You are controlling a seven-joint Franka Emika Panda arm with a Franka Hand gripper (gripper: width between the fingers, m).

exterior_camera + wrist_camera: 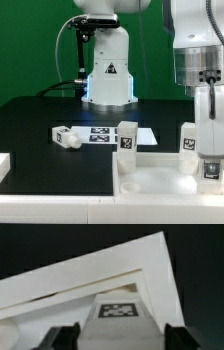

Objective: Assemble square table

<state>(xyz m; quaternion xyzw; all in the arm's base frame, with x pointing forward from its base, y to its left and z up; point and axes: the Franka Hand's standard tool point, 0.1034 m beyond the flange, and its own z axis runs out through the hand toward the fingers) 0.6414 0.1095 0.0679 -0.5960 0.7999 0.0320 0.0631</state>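
Exterior view: the black counter [40, 120] is lying open across the view's left and middle, carrying only one loose leg [66, 138] on its side and the marker board [110, 133] just beyond it. The tabletop [150, 180] is sitting at the near edge toward the view's right, its raised rim running up to the frame's lower border. Two legs are standing upright at its far rim, one [127, 138] at the corner on the view's left and one [189, 139] further right. A white block [5, 165] is showing at the view's left edge.

The arm is hanging over the tabletop's right part, and the claw [209, 160] is opening around a third leg [210, 168], standing upright with its tag facing the camera.

Wrist view: the two dark fingers [62, 337] are letting go of the leg [120, 322] on either side. Beyond it the tabletop's corner [110, 274] is showing as a white wedge against the dark counter. The leg's lower end is touching the tabletop.
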